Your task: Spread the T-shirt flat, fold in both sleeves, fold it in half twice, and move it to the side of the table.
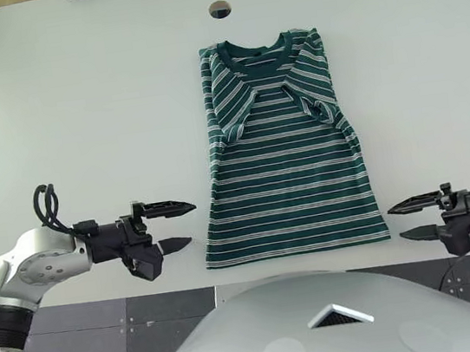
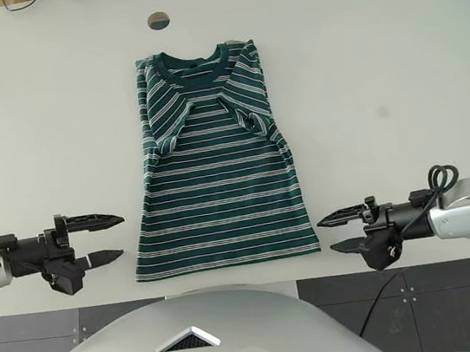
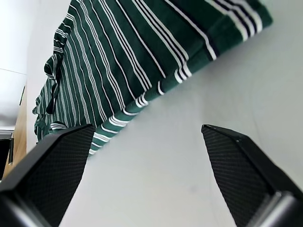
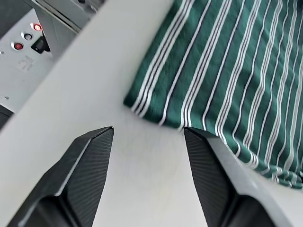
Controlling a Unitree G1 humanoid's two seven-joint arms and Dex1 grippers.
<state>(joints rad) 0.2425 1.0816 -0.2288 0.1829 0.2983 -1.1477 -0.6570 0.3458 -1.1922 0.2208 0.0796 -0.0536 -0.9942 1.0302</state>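
T-shirt (image 1: 287, 169): green-striped, sleeves folded in, flat on the white surface (image 1: 78, 119). Long axis runs away from the robot, hem nearest.
Left hand (image 1: 192, 224): empty, jaws parted, just beside the left hem corner.
Right hand (image 1: 395, 222): empty, jaws parted, beside the right corner.
The right hand looks nearer to its corner.

Light: bright, even, from overhead; table (image 1: 78, 119) glares near white
Shadows: faint, soft, along the T-shirt (image 3: 142, 52) hem
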